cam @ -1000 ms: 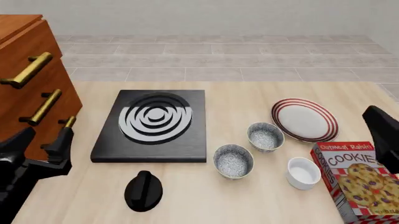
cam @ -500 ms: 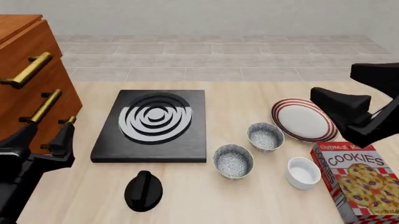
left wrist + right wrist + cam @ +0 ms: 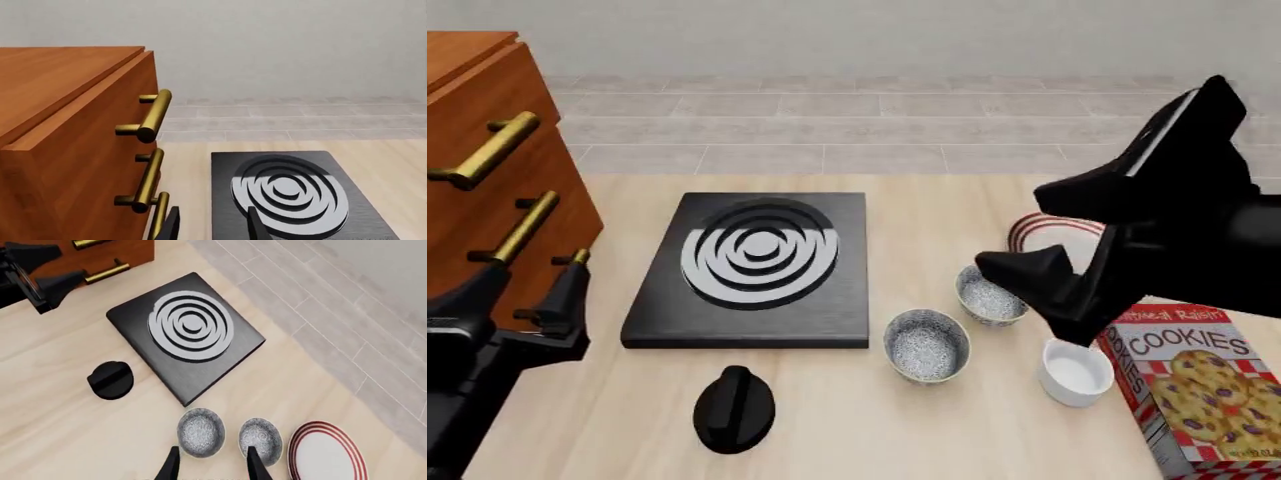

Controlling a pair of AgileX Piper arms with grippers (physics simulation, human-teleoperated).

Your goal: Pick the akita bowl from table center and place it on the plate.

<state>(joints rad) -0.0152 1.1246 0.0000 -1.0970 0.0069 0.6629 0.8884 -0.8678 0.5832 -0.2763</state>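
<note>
Akita bowl (image 3: 926, 345) sits on the table, just left of the open right hand (image 3: 1054, 295).

A black hob (image 3: 751, 272) with grey concentric rings lies flat on the light wooden table (image 3: 921, 440). Near its front edge sits a black round knob (image 3: 734, 408). A brown wooden cabinet (image 3: 487, 170) with brass handles stands to the left. At the right, a red cookie box (image 3: 1194, 385) lies just beside a small white cup (image 3: 1076, 370).
</note>
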